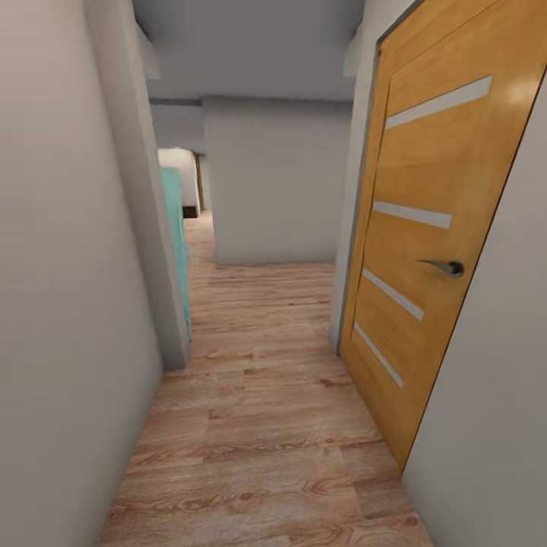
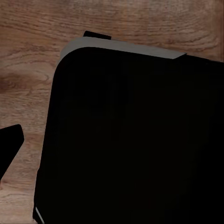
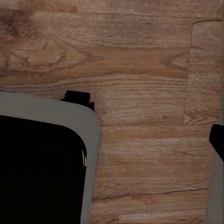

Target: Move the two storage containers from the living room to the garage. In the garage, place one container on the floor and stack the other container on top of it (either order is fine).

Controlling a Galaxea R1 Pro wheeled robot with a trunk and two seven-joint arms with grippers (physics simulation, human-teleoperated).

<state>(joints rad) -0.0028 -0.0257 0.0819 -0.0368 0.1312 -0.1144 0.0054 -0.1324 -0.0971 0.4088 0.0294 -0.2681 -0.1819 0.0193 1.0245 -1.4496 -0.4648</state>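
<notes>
Corridor transit | wood-plank floor (image 1: pixel 266 425) runs ahead past a closed wooden door (image 1: pixel 425 251) with glass slits (perhaps the garage's) | storage containers out of sight | pincer states cannot be told; wrist views look down at the robot base (image 2: pixel 135 140).

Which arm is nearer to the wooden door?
Right, probably: the wooden door stands at the robot's right, on the right arm's side; the left arm is across the body.

Plank floor (image 1: pixel 266 425) running ahead of me down a hallway, closed door (image 1: pixel 425 251) on my right with its handle (image 1: pixel 444 266) toward the near edge, wall (image 1: pixel 68 304) on my left, another wall (image 1: pixel 277 182) blocking the far end
</notes>
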